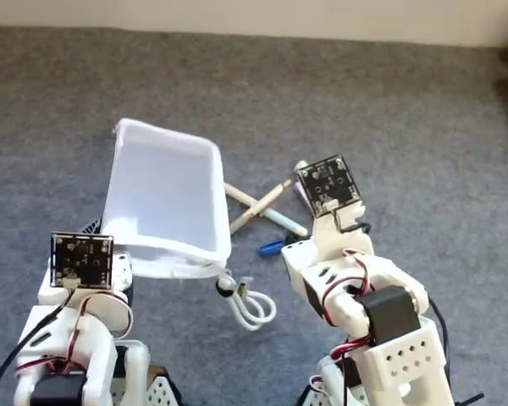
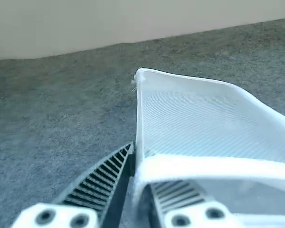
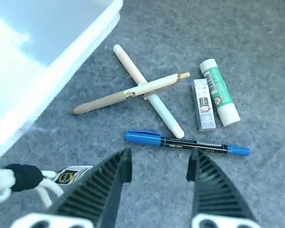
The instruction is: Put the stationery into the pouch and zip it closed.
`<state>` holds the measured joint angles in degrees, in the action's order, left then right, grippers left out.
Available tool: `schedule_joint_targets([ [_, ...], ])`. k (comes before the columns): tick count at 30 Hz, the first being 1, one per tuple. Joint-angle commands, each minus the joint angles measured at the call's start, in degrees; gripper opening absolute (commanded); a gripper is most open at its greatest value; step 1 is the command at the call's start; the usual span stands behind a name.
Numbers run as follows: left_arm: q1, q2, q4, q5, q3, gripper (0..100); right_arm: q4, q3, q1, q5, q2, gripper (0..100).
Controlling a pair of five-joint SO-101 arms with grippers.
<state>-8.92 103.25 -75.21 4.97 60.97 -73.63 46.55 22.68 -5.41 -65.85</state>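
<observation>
**Pouch gripped, nothing packed yet**

High view: the pouch (image 1: pixel 165 199) sits mid-table with its near edge lifted. Crossed pens (image 1: pixel 252 204) and a white cord (image 1: pixel 252 306) lie just beside it on the table (image 1: pixel 389 110).

Left wrist view: the left gripper (image 2: pixel 140 166) is clamped on the pouch's rim.

Right wrist view: the right gripper (image 3: pixel 160 159) hangs with jaws apart over a blue pen (image 3: pixel 185 143). A glue stick (image 3: pixel 221 92) and a small box (image 3: pixel 203 104) lie near.

By my reading, every item has yet to go in, and the zipping comes after that.
</observation>
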Motion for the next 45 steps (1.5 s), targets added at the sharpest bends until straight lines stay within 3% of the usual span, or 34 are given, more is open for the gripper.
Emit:
schedule_joint_targets([
  [1,-0.1,-9.9,-0.1,0.3,-6.7,1,1.3,-0.6,-0.3,-0.7,-0.7,18.0],
  [9,-0.1,-28.7,-3.3,-0.1,-17.5,1,1.3,-0.5,-0.3,-0.6,-0.6,18.0],
  [23,-0.3,-48.8,-10.5,-0.2,-30.4,1,2.5,1.1,-0.3,2.2,-0.6,18.0],
  [27,-0.4,-52.4,-11.3,-3.6,-31.6,1,4.8,3.7,-0.4,2.2,-0.6,18.0],
  [43,-0.1,-56.2,-11.3,-4.2,-31.5,1,4.8,4.2,-2.2,2.2,-0.6,18.0],
  [45,-0.1,-56.6,-11.4,-7.1,-31.5,1,4.7,4.2,-2.2,2.2,-0.6,18.0],
])
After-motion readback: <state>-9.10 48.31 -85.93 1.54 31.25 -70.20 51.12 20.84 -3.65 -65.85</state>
